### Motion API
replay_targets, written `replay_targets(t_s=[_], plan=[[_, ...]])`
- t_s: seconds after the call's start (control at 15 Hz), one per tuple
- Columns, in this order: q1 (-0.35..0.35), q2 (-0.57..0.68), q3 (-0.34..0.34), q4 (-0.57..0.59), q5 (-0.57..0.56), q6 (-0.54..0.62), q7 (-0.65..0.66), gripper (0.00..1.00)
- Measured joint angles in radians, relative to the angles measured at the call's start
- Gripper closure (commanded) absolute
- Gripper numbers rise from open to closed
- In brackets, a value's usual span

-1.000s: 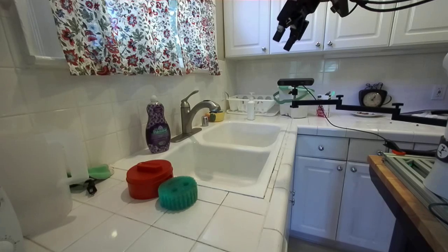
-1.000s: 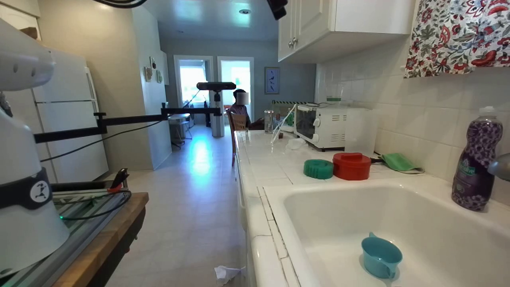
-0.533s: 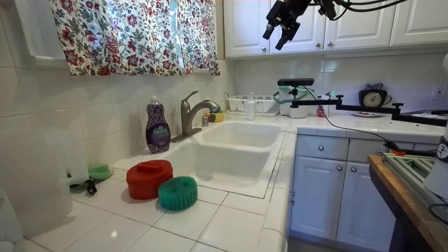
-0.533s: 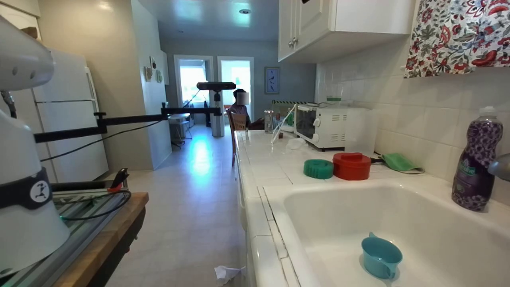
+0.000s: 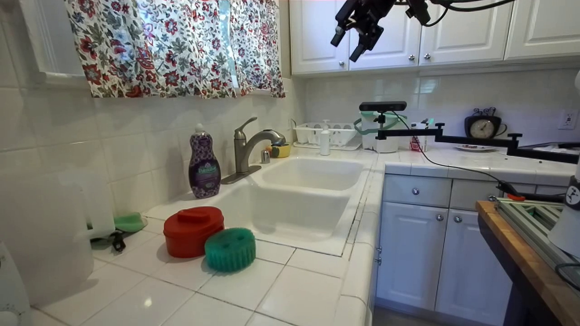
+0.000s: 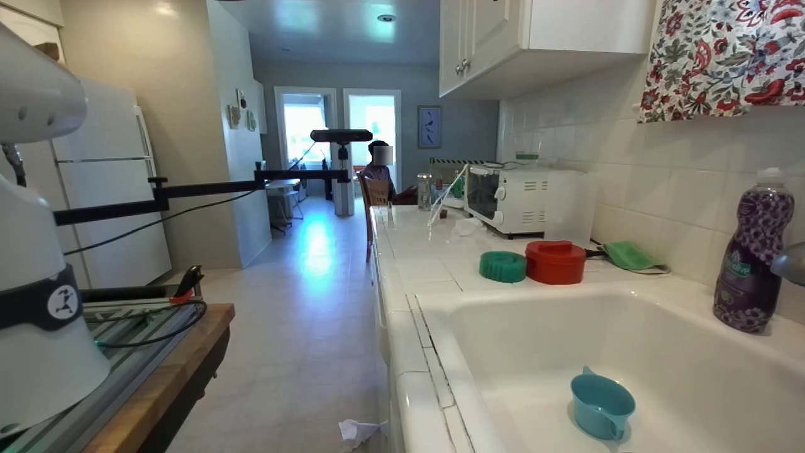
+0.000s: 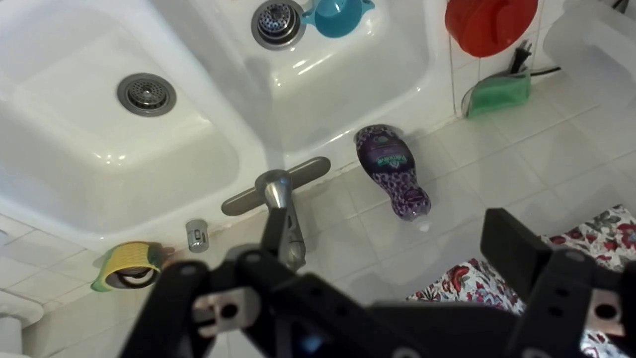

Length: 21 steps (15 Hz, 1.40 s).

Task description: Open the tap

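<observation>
The brand name "Palmolive" on the label (image 7: 392, 160) of the purple patterned bottle (image 7: 393, 172).

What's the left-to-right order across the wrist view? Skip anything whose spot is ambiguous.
Yellow holder → small metal cap → tap → purple soap bottle → red container → translucent white jug.

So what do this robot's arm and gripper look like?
The arm has smooth, rounded white casing, and low down a black band with a round white emblem. The gripper is black, with two blocky fingers and pale metal plates; black cables run near it.
</observation>
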Motion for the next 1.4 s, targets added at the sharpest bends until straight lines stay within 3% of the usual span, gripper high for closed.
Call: replay_targets(t_s=[0.33,0.67,1.0,1.4], plan=[[-0.086,0.14,-0.003,0.058,0.002,0.193,0.091,0.0],[-0.12,0.332,-0.069,0.258,0.094,0.227,0.101,0.0],[-0.116,0.524,-0.092,0.51,0.215,0.16,0.124,0.0],[-0.131,0.733,-0.13,0.813,0.27,-0.061,0.233,0.0]])
